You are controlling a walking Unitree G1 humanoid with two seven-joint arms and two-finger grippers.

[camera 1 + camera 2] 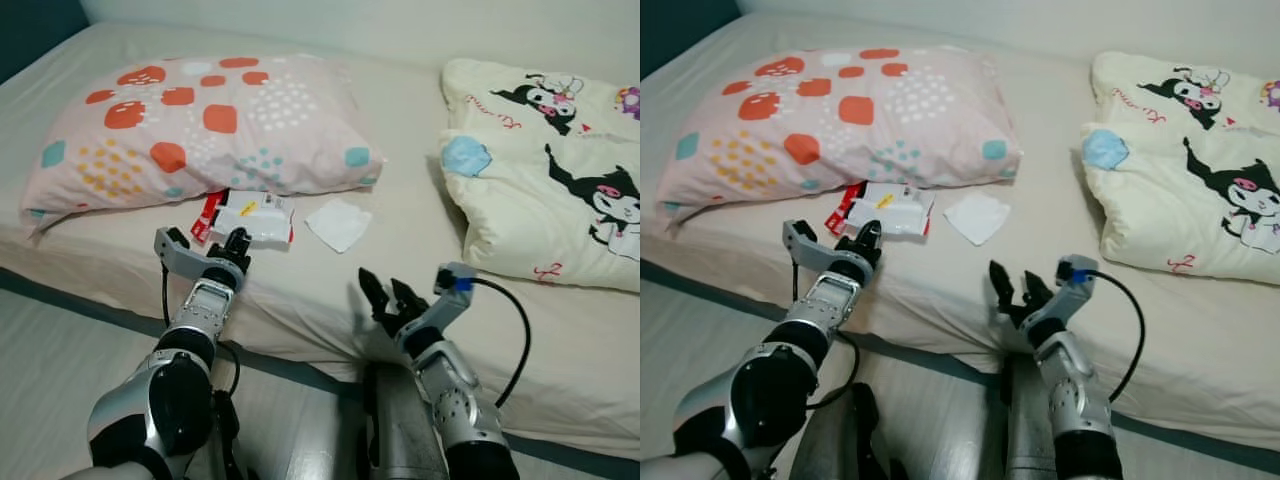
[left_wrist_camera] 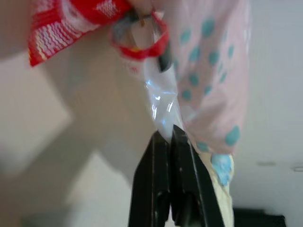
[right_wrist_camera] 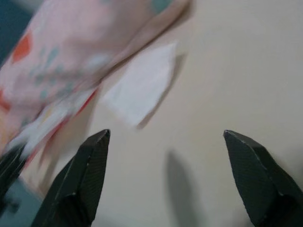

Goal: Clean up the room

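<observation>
A white plastic wrapper with red print [image 1: 250,214] lies on the bed just below the spotted pillow [image 1: 200,125]. My left gripper [image 1: 238,243] is shut on the wrapper's near edge; in the left wrist view the fingertips [image 2: 166,138] pinch the white plastic [image 2: 161,106]. A white paper tissue [image 1: 338,223] lies flat on the sheet to the right of the wrapper. My right gripper [image 1: 384,293] hovers open above the bed's front edge, short of the tissue [image 3: 139,90], with nothing between its fingers.
A cream cartoon-print blanket [image 1: 545,170] is bundled at the right of the bed. The mattress [image 1: 400,120] has bare sheet between pillow and blanket. The pale floor [image 1: 50,370] runs along the bed's front edge, where my legs stand.
</observation>
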